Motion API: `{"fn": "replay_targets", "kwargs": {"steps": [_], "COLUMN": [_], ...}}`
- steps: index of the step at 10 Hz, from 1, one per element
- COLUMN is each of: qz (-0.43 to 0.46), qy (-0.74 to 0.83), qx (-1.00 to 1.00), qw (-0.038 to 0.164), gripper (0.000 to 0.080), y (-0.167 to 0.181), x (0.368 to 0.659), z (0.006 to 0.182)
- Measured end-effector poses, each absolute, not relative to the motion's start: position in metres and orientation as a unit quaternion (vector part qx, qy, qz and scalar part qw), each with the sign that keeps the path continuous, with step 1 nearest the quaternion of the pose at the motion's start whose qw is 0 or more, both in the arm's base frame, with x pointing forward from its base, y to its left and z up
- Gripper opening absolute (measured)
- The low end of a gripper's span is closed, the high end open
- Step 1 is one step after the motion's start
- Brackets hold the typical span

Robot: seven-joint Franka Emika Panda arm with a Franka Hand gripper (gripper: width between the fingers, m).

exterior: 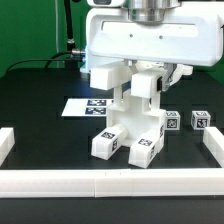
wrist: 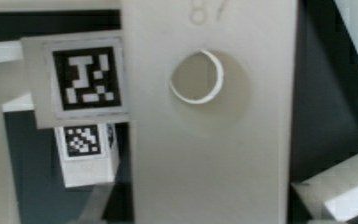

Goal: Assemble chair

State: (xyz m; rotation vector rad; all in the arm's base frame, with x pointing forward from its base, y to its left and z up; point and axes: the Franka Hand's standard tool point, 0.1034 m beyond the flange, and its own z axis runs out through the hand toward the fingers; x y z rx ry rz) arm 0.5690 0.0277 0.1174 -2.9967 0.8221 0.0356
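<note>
The gripper [exterior: 143,82] is closed, apparently clamped on the upper part of the half-built chair [exterior: 128,125], a white matte plastic piece of blocky parts with black-and-white square tags. The chair lies tipped over on the black table [exterior: 40,85], its square legs pointing toward the exterior camera, just in front of the flat white marker board [exterior: 85,104]. Small white tagged blocks [exterior: 172,121] lie near, to the exterior view's right. In the wrist view, a flat white panel [wrist: 247,140] with a round hole [wrist: 197,77] is shown close up. The step is judged to be seating or steadying a part. The grip should be kept square, force applied along the joint, and the chair watched for tipping.
</note>
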Motion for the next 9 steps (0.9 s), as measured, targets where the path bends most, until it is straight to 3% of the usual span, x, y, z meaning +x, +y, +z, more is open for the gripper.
{"fn": "replay_targets", "kwargs": {"steps": [9], "qz": [0.012], "qy": [0.264], "qx": [-0.964], "qw": [0.017], "gripper": [0.0284], "y": [0.0325], "x": [0.5681], "z": [0.1155]}}
